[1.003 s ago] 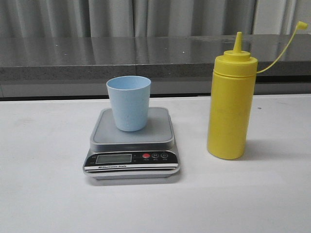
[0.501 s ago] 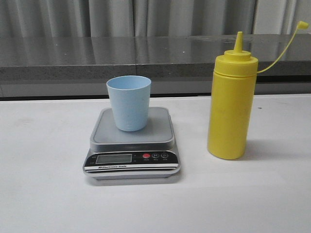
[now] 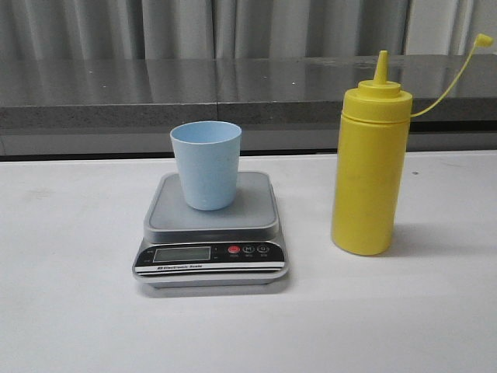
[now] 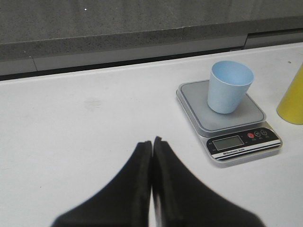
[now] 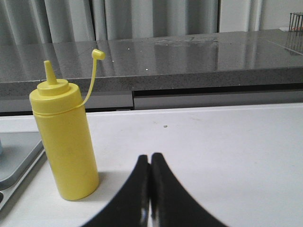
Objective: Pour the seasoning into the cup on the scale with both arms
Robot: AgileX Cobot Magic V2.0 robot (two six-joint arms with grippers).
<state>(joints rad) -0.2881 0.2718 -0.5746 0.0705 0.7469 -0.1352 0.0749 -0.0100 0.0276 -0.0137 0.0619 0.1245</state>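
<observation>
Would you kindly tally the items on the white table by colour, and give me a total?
Yellow: 1, the tall yellow plastic squeeze bottle
Pale blue: 1, the small pale blue plastic cup, standing on the scale
Silver-grey: 1, the flat silver-grey digital scale
Total: 3

The black left tool (image 4: 152, 142) is seen closed above the white desk (image 4: 85, 123). A pale blue tapered plastic cup (image 4: 229, 87) is stood upright on the flat silver-grey digital scale (image 4: 227, 120).
</observation>
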